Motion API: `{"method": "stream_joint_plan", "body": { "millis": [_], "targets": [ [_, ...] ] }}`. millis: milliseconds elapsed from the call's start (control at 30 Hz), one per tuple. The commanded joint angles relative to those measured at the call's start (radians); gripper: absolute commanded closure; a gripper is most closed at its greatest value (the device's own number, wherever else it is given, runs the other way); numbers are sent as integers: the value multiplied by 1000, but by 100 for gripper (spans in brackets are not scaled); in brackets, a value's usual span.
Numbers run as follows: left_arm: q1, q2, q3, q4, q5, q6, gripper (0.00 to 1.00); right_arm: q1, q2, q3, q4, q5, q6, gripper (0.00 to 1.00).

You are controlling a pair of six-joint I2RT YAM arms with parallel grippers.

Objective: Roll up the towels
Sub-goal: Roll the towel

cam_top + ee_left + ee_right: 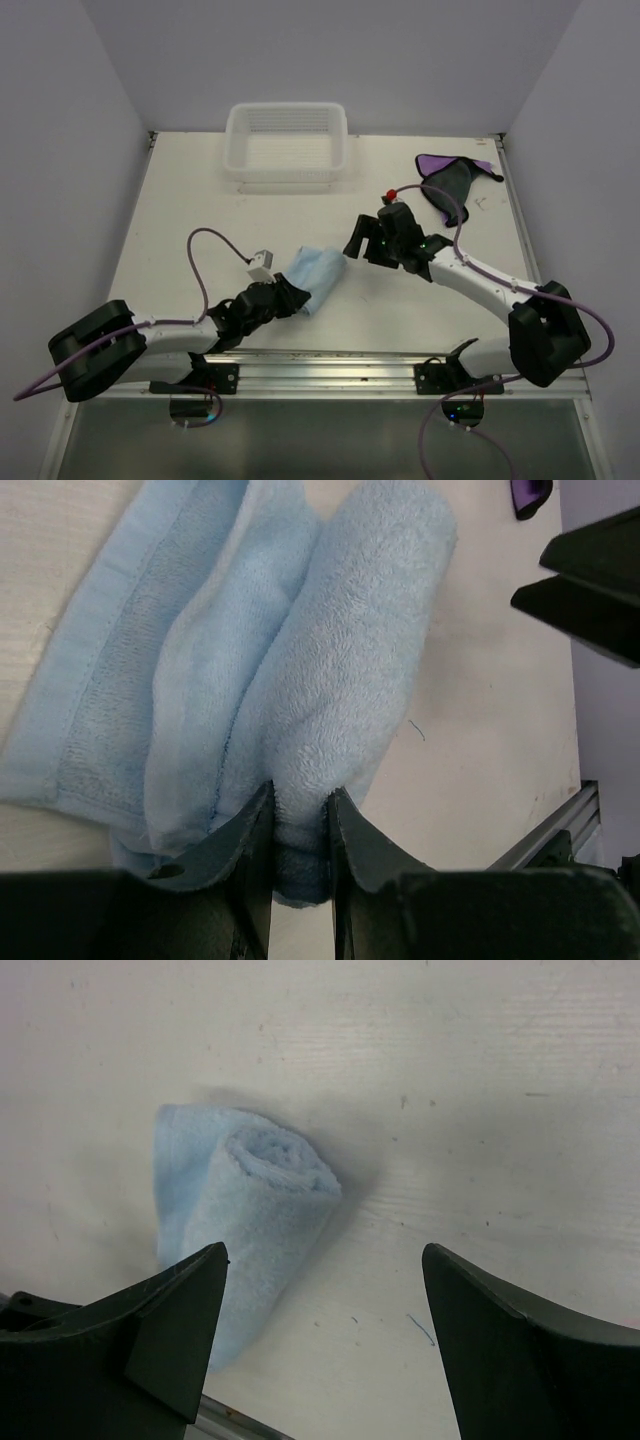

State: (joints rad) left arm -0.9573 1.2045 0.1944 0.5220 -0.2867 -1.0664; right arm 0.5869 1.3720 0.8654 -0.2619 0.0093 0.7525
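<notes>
From above, the light blue towel (pixel 315 272) lies partly rolled near the table's (pixel 180 200) front edge. The left gripper (pixel 292 298) is at its near end and the right gripper (pixel 358 243) just beside its far end. The purple towel (pixel 455 180) lies crumpled at the far right corner, and the white basket (pixel 287 140) sits at the far edge.

Left wrist: the fingers (pixel 245 845) are nearly closed, pinching the roll's end.

Right wrist: the fingers (pixel 170 1330) are spread wide, holding nothing.

Above the metal rail (pixel 330 362), left arm (pixel 175 340) and right arm (pixel 480 280) are white with black joints. Both carry purple cables (pixel 200 255); left gripper (pixel 300 800) and right gripper (pixel 325 1260) are black.
</notes>
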Motion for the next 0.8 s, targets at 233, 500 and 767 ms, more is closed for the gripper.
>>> {"method": "stream_joint_plan", "body": {
  "millis": [233,500,767],
  "targets": [
    [94,-40,-67,59,162,-128,100,50,-83,-138,225,-37,53,9],
    [106,-28,-98,116,207,-196,100,106,-36,-192,371,-72,142,6],
    [107,-17,-124,174,230,-248,100,136,36,-170,428,-85,172,4]
  ]
}}
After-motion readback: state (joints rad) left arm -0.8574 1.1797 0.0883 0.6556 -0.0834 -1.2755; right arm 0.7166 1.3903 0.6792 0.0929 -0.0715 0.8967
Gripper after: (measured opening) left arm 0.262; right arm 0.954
